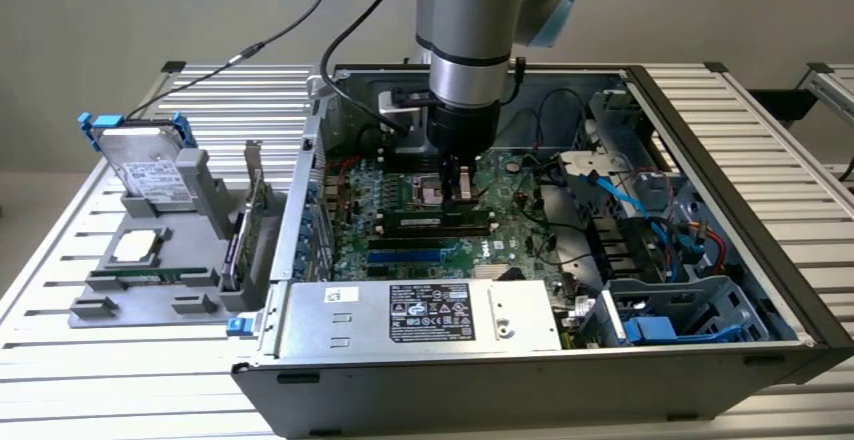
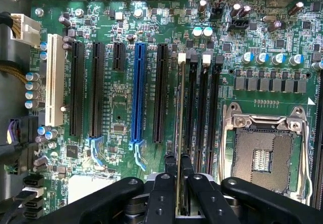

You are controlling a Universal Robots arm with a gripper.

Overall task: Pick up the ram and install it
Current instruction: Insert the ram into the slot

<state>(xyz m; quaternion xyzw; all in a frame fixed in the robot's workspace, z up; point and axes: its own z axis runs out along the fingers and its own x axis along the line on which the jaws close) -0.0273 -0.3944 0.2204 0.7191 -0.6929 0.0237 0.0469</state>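
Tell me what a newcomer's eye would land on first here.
The grey robot arm's black gripper reaches into the open computer case, fingers shut on the thin green ram stick standing edge-on among the black memory slots. Beside these sits the silver-framed processor socket; a blue slot stands out.

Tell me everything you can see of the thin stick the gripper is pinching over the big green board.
That is the ram. The wrist view shows it edge-on: a long, very thin circuit-board strip with a pale greenish edge. It stands upright on its long edge, in line with the first of the black memory slots, on the side away from the empty processor socket. The gripper is shut on it, one finger against each flat face. Whether it is fully seated cannot be told.
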